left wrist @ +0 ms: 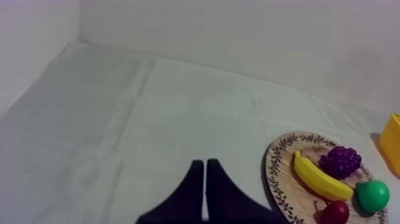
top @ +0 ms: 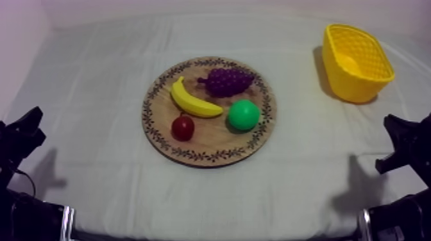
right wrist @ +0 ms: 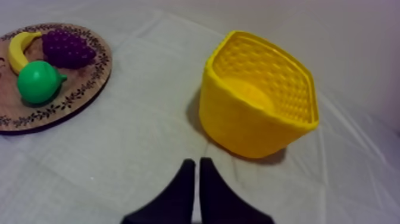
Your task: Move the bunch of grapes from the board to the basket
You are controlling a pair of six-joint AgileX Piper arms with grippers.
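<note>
Since the wooden board (top: 211,146) lies mid-table and the yellow basket (top: 354,84) far right, the bunch of grapes (top: 226,81), on the board's far side with its long axis crosswise, suits the right gripper (right wrist: 197,162) (judged nearer); it and the left gripper (left wrist: 205,163) are narrow wedges, empty.

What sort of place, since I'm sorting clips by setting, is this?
Likely a robot test bench: a grey-white cloth-covered table, toy fruit on a round patterned-rim wooden board, and the black left gripper and right gripper parked at its sides.
</note>
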